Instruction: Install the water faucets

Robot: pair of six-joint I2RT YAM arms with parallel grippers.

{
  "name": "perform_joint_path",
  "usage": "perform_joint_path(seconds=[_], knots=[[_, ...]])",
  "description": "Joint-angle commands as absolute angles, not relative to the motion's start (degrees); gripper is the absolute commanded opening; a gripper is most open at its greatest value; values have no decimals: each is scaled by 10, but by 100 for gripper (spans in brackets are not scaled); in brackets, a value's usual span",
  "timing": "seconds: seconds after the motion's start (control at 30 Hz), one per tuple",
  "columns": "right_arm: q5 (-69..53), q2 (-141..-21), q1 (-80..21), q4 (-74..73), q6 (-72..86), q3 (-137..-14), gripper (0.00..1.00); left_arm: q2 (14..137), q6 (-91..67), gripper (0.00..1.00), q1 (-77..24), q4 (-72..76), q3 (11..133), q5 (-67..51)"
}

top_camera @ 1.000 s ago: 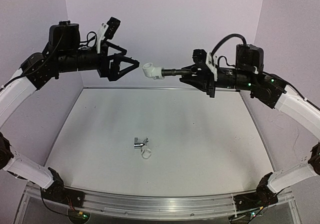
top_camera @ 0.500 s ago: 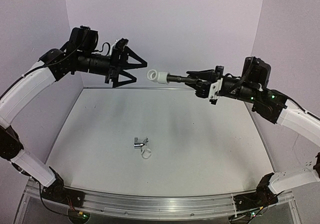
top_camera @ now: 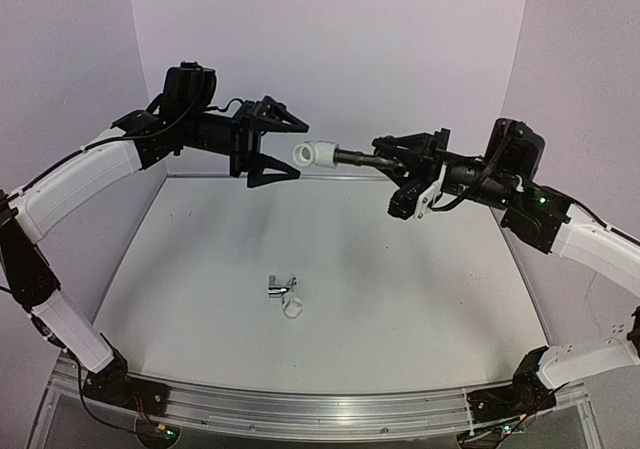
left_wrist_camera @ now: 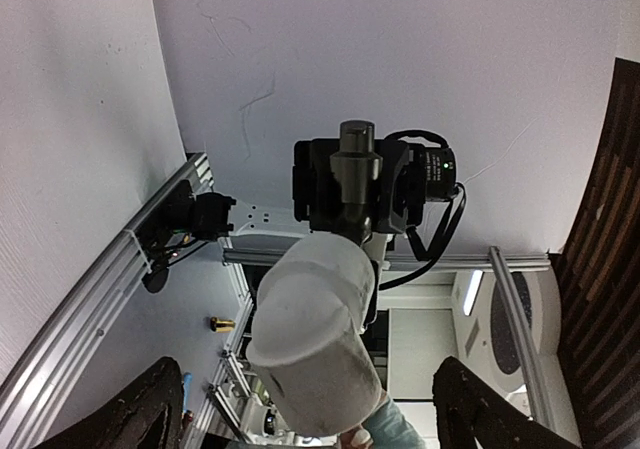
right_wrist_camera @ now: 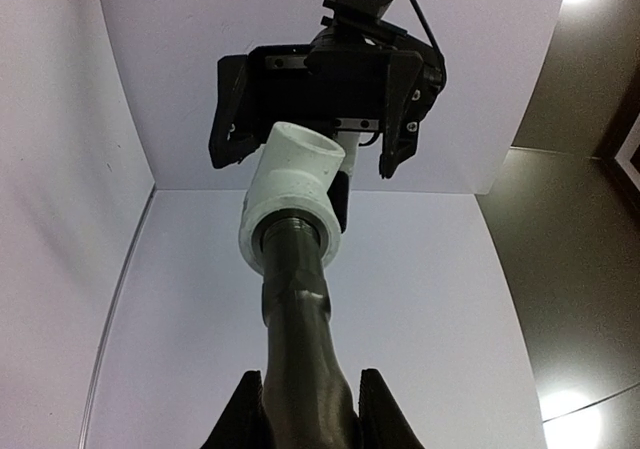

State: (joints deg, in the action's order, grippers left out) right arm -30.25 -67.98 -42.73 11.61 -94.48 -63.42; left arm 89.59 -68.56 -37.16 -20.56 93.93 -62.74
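Note:
My right gripper [top_camera: 392, 161] is shut on the matte black faucet [top_camera: 358, 156] and holds it level in mid-air, pointing left. The white elbow fitting [top_camera: 317, 155] sits on the faucet's threaded end. In the right wrist view the black faucet [right_wrist_camera: 300, 349] runs up from between my fingers [right_wrist_camera: 246, 409] into the elbow [right_wrist_camera: 293, 199]. My left gripper [top_camera: 297, 151] is open, its tips either side of the elbow's free end with gaps showing. In the left wrist view the elbow [left_wrist_camera: 315, 339] lies between the left fingers [left_wrist_camera: 130, 419]. A chrome faucet [top_camera: 280, 287] lies on the table.
A small white ring [top_camera: 293, 309] lies just beside the chrome faucet, near the middle of the white table [top_camera: 420, 299]. Purple walls close the back and both sides. Both arms hang high above the table surface.
My left arm has swung right and brought its open jaws up to the elbow's free end. My right gripper kept hold of the black faucet while its wrist turned.

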Motion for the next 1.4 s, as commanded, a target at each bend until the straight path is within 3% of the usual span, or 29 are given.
perform_joint_path(seconds=[0.0, 0.33, 0.63, 0.77, 1.03, 1.13, 1.37], knots=[[-319, -679, -431, 190, -970, -649, 0, 916, -737, 80, -382, -131, 952, -679], [-290, -702, -435, 204, -877, -681, 0, 934, -725, 58, -403, -69, 964, -695], [-318, -691, -435, 200, -637, -698, 0, 928, -687, 24, -402, 31, 967, -667], [-338, -700, -437, 200, -465, -735, 0, 924, -625, 23, -403, 34, 979, -642], [-434, -740, -437, 145, -78, -844, 0, 868, -307, 29, -403, -58, 1004, -510], [-479, -747, -437, 125, 22, -857, 0, 844, -188, 30, -403, -84, 1000, -448], [-553, -753, -437, 90, 125, -869, 0, 808, 49, 45, -419, -185, 1015, -318]])
